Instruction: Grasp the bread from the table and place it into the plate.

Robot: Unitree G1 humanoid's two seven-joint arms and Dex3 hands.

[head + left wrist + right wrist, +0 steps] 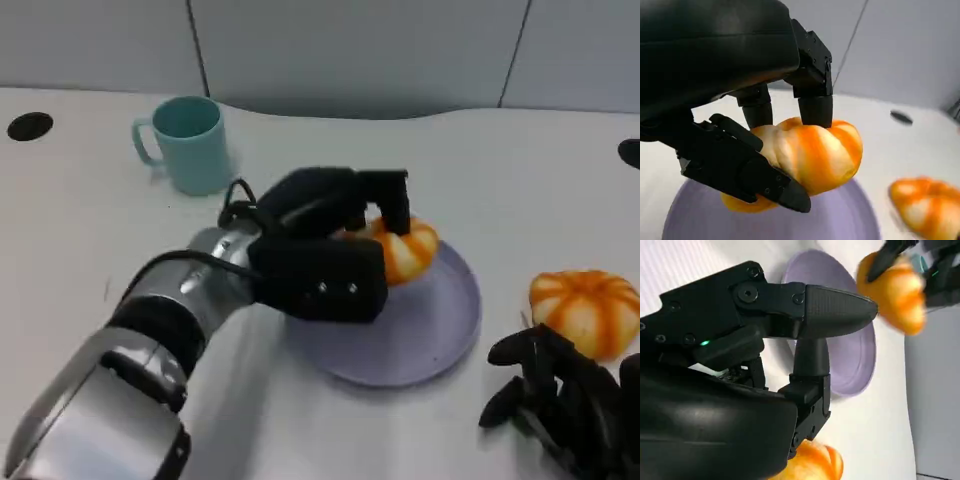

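Our left hand (pixel 330 235) grips the bread (pixel 812 152), an orange-and-white striped roll, fingers (pixel 815 107) pressing on its top and the thumb under its side, and holds it over the far part of the purple plate (pixel 420 335); we cannot tell whether the roll touches the plate. Our right hand (pixel 560 400) rests low on the white table (pixel 520 200), holding nothing, fingers apart, just beside a second striped roll (pixel 585 308) that lies to the right of the plate. A teal mug (pixel 190 143) stands further back on the left.
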